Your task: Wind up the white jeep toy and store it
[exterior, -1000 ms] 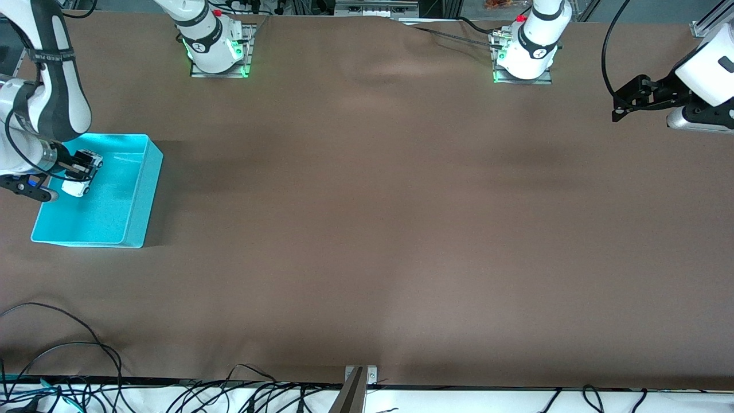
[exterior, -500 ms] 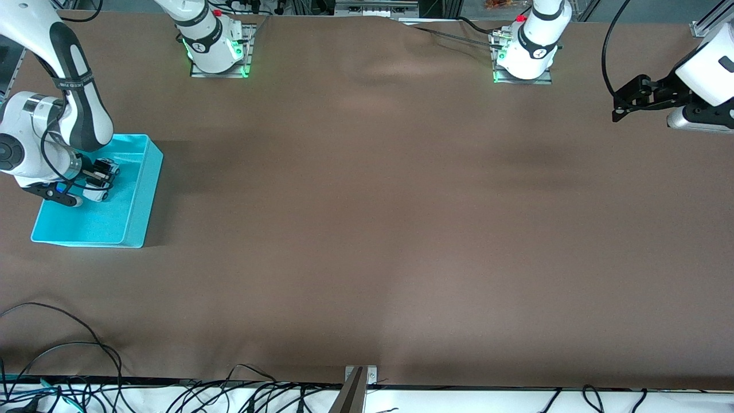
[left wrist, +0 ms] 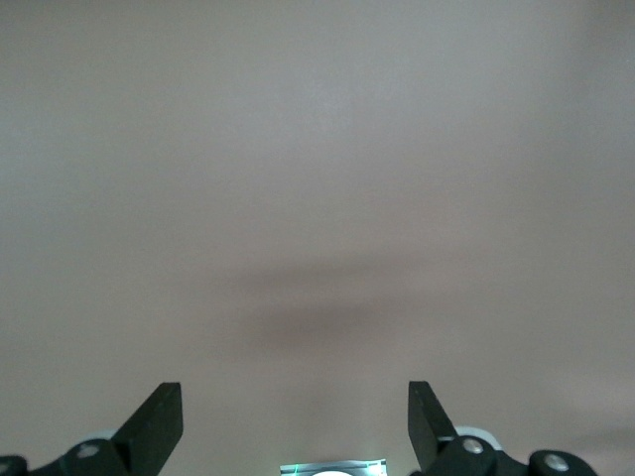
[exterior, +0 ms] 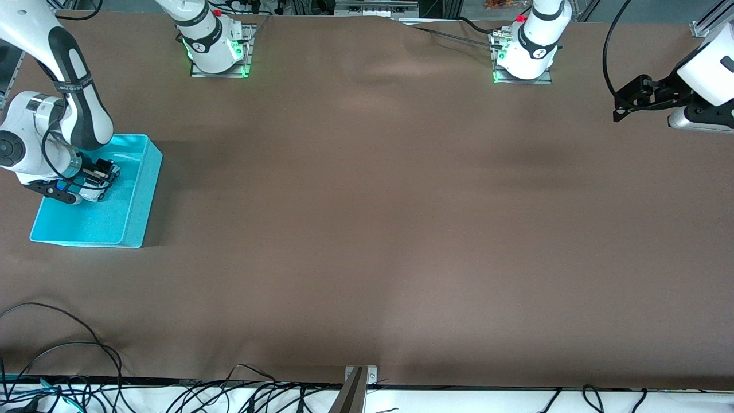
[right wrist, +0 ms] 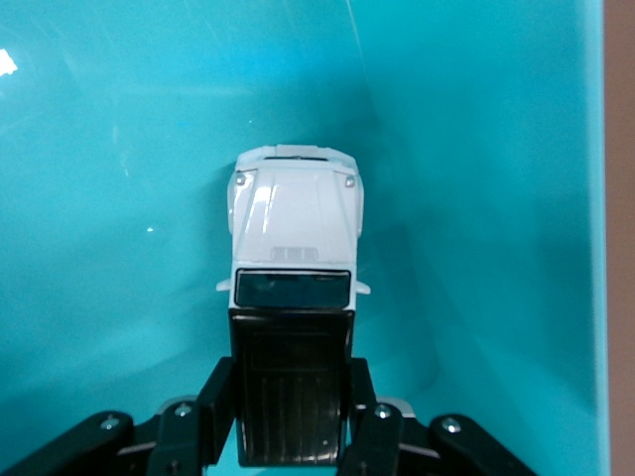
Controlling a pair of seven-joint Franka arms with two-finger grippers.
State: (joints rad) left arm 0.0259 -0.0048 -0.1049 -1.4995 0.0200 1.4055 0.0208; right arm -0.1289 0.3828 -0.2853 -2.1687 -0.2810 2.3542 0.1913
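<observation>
gripping the white jeep toy point(right wrist: 295, 288) by the sides of its black roof, the right gripper point(right wrist: 288, 412) has its fingers closed against the body, down inside the turquoise bin point(exterior: 137, 198). the right wrist view shows this plainly: the jeep's white hood points away from the fingers toward the bin's wall, with teal floor around it. whether the wheels touch the floor cannot be told. in the front view the same jeep point(exterior: 93, 184) is only a small white and dark shape half covered by the right gripper point(exterior: 98, 175), in the part of the bin farther from the front camera; the bin itself sits at about 9 o'clock on the brown table point(exterior: 367, 229), at the right arm's end.

the left gripper point(exterior: 620, 106) waits in the air over the left arm's end of the table, at about 2 o'clock. the left wrist view alone shows its state: the two dark fingertips point(left wrist: 159, 421) stand wide apart, holding nothing, over bare brown cloth.
</observation>
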